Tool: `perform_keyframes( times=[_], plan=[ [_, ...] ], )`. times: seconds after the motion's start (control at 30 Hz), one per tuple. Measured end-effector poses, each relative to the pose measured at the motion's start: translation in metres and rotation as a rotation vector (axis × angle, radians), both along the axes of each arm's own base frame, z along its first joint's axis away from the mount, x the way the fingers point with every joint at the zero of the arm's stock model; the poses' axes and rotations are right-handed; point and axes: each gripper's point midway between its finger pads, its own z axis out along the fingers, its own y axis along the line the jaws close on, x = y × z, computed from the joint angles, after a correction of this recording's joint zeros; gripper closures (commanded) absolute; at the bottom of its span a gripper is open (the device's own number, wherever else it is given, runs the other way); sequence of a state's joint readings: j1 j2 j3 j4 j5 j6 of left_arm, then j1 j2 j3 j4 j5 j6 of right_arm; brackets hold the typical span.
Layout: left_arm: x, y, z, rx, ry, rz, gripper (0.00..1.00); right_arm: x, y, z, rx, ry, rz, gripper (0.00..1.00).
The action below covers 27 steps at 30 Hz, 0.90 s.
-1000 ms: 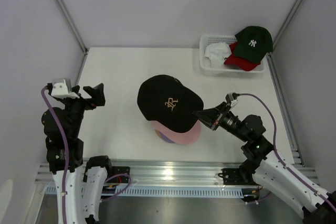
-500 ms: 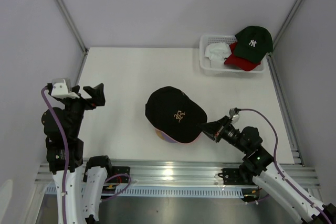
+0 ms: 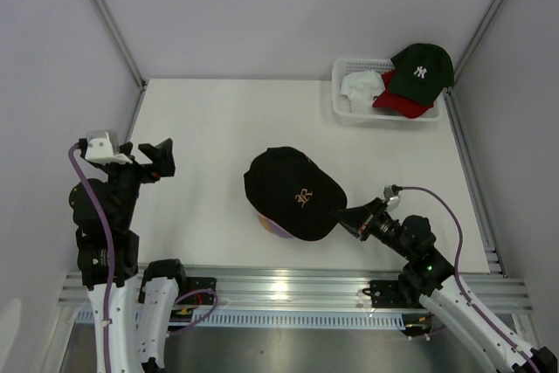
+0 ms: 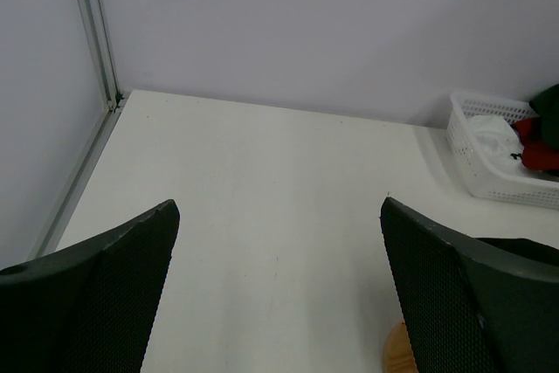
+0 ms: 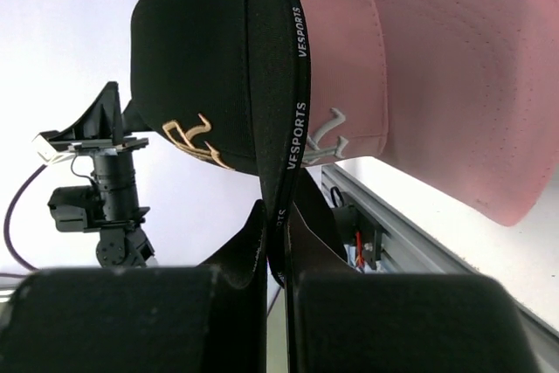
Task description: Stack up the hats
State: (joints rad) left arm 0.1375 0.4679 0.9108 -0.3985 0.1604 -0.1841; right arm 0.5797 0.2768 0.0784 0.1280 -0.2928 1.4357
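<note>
In the basket (image 3: pixel 344 117) sit white cap (image 3: pixel 359 89), red cap (image 3: pixel 400 107), green cap (image 3: pixel 421 72) seemingly topmost; right end effector (image 3: pixel 343 217) pinches black cap (image 3: pixel 288 189).

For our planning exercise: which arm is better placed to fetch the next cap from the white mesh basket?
Probably right. The right gripper pinches the black fabric cap's brim over the pink cap, and the white mesh basket holding the dark green cap stands far right. The left gripper hangs open far left.
</note>
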Motion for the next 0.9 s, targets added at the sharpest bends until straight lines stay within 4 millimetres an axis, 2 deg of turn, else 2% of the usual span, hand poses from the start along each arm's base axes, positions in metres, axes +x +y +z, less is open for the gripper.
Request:
perform_keyframes(
  times=[0.27,0.53,0.8,0.83,0.87,0.9],
  plan=[
    [0.0,0.0,0.0,0.0,0.0,0.0,0.0,0.007,-0.004,-0.023,-0.122,-0.02,-0.008,1.0],
    [0.0,0.0,0.0,0.0,0.0,0.0,0.01,0.026,0.0,-0.048,-0.227,-0.011,0.005,1.0],
    [0.0,0.0,0.0,0.0,0.0,0.0,0.0,0.038,0.004,-0.056,-0.27,-0.049,0.015,1.0],
    [0.0,0.0,0.0,0.0,0.0,0.0,0.01,0.038,0.004,-0.057,-0.274,-0.054,0.016,0.97],
    [0.0,0.0,0.0,0.0,0.0,0.0,0.01,0.039,0.004,-0.058,-0.281,-0.058,0.017,0.81],
    [0.0,0.0,0.0,0.0,0.0,0.0,0.01,0.039,0.004,-0.058,-0.287,-0.062,0.019,0.7]
  ],
)
